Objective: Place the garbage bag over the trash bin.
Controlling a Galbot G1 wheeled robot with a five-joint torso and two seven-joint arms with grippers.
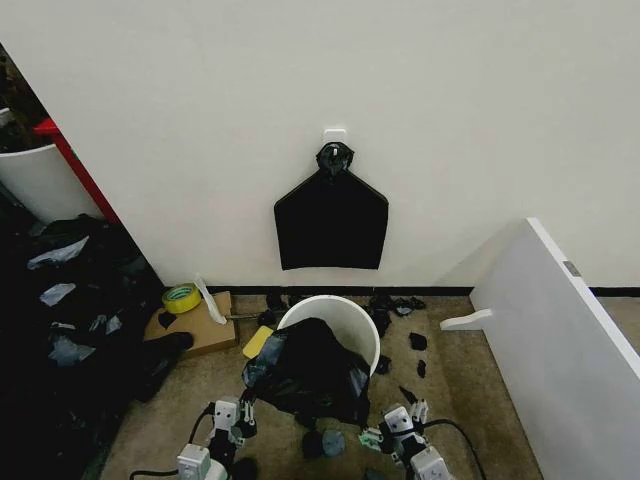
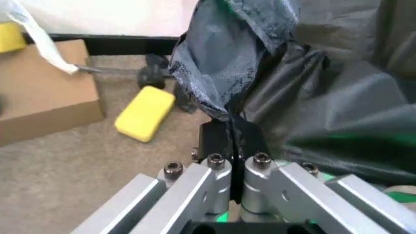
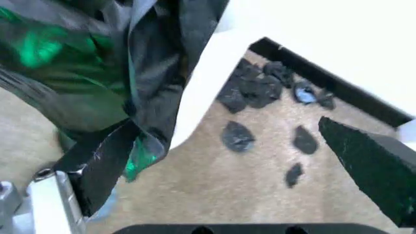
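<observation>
The trash bin [image 1: 340, 308] is a round cream-white bucket standing on the carpet against the wall. A black garbage bag [image 1: 305, 375] is bunched over its near rim and hangs down its front. My left gripper [image 1: 238, 412] is at the bag's left lower corner; in the left wrist view it [image 2: 231, 146] is shut on a fold of the garbage bag [image 2: 227, 63]. My right gripper [image 1: 402, 420] is at the bag's right side. In the right wrist view it [image 3: 227, 127] is open, and the garbage bag [image 3: 123, 73] hangs against one finger [image 3: 97, 165] beside the bin wall [image 3: 208, 83].
A stack of black bags [image 1: 331, 225] hangs from a wall hook above the bin. A cardboard box [image 1: 195, 325] with a yellow tape roll [image 1: 181, 297] and a yellow sponge [image 2: 144, 113] lie to the left. A white panel [image 1: 560, 340] leans on the right. Black scraps [image 3: 256, 87] litter the carpet.
</observation>
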